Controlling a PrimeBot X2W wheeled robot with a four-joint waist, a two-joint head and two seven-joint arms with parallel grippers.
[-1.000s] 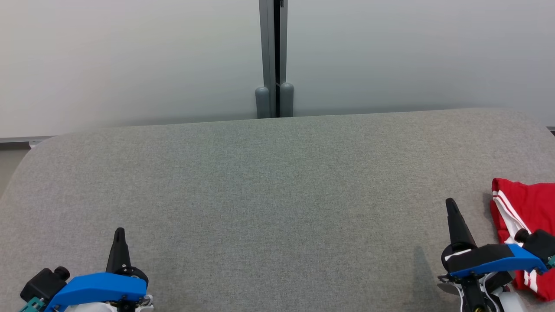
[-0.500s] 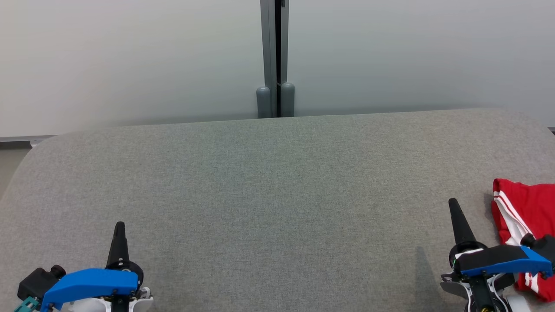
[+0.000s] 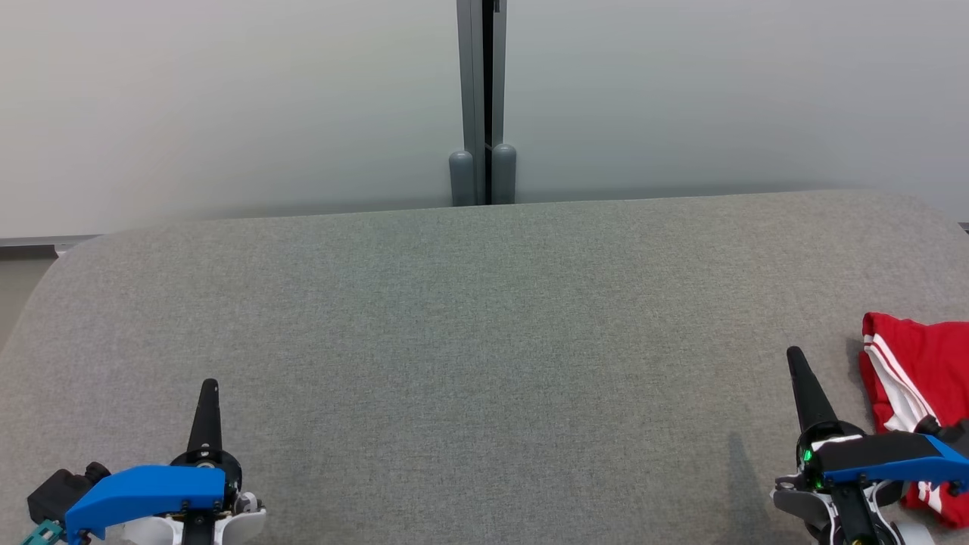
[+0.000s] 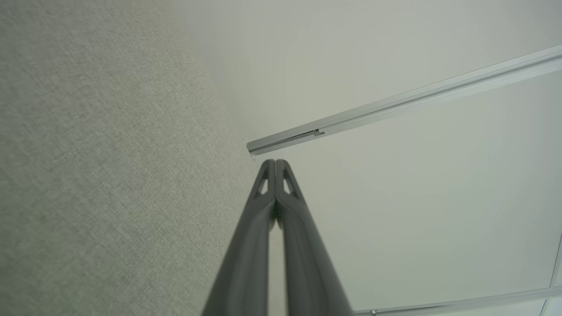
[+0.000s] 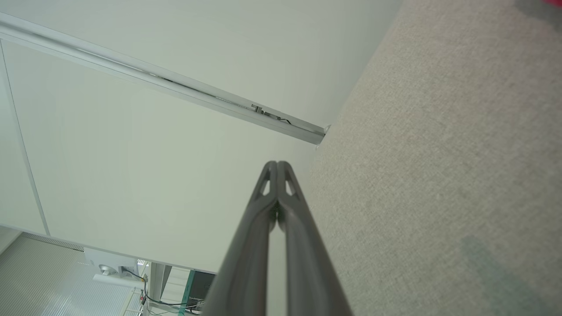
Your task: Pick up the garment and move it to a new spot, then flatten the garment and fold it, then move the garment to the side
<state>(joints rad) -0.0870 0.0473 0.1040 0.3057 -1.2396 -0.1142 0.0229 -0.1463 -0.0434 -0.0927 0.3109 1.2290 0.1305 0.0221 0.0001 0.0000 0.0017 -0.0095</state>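
Pointing up from the frame's bottom corners, the left gripper (image 3: 207,393) and right gripper (image 3: 799,367) each have fingers pressed together, empty. Just beside the right one, the red garment (image 3: 920,356) lies folded at the grey table's (image 3: 484,318) right edge. Pale wall (image 3: 227,98) beyond.

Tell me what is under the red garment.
The garment lies on the grey table. Nothing pokes out around its visible edges; anything beneath is covered, and the body of the right gripper hides its near part.

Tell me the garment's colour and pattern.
The garment is red with white stripes, clearest in the head view.
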